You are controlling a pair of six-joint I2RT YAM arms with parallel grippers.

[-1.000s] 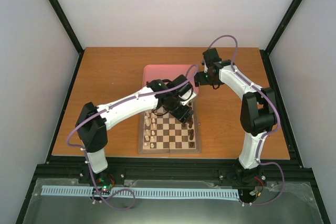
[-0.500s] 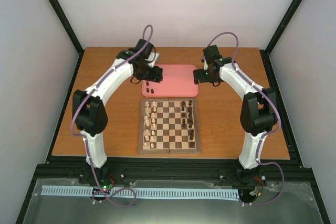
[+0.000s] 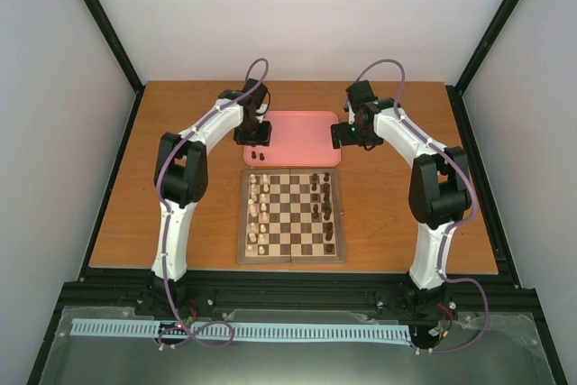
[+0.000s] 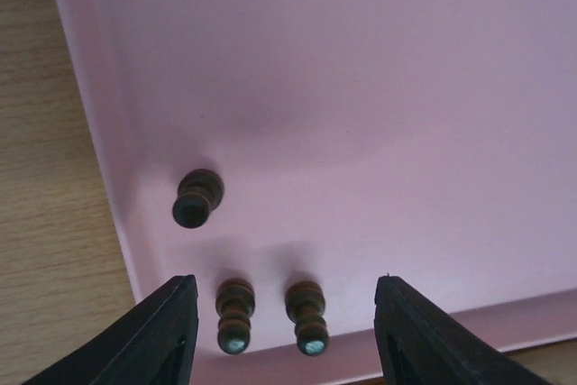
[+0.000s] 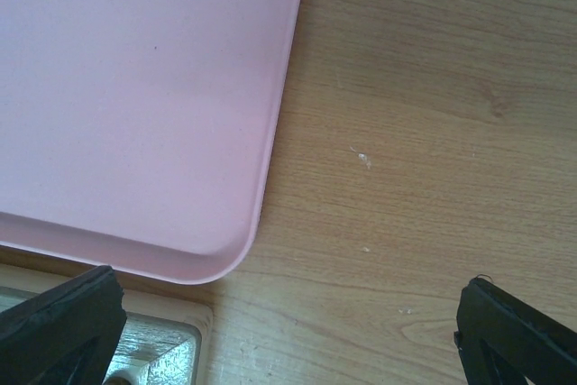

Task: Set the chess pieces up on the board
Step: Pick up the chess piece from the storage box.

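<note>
Three dark chess pieces stand on the pink tray near its corner: one farther off and two side by side between my left gripper's fingers. The left gripper is open and hangs just above them, touching neither. From above, this gripper sits over the tray's near left corner, with two of the pieces showing below it. The board lies in front of the tray, with more dark pieces along its right side. My right gripper is wide open over bare table, holding nothing.
Cream-white pieces line the board's left columns. The tray's right near corner and a board corner lie under the right gripper. Black frame rails border the wooden table.
The left arm swung from over the board back to the tray's near left corner and came down over the dark pieces; its jaws narrowed somewhat. The right arm stayed still.
</note>
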